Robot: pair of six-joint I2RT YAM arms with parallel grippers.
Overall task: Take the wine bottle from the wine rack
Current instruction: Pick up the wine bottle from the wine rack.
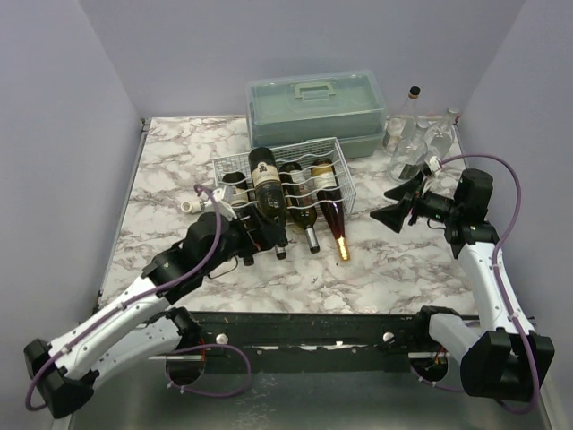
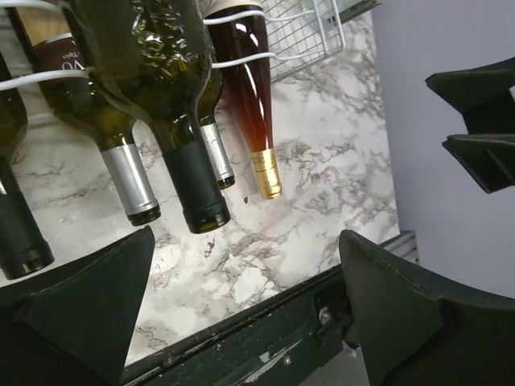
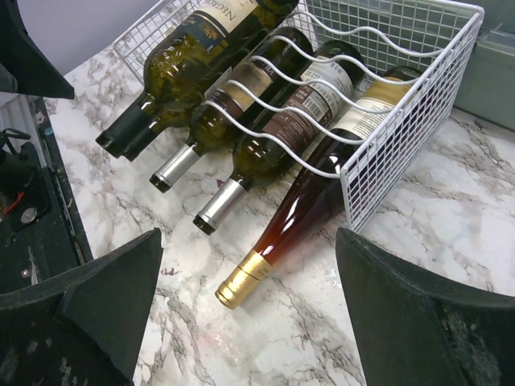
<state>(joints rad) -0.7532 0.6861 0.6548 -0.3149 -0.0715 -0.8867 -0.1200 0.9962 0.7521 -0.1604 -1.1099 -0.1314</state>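
Glass wine bottle (image 1: pixel 266 184) lies atop other bottles (image 1: pixel 304 195) in white wine rack (image 1: pixel 235 163), likely heavy, slick, breakable, best gripped at neck; left gripper (image 2: pixel 248 236) and right gripper (image 1: pixel 396 204) both spread apart, empty.

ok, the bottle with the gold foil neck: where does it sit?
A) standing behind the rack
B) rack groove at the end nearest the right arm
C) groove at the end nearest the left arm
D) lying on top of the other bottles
B: the amber bottle with the gold foil neck lies in the wine rack's end groove, against its mesh wall on the right arm's side.
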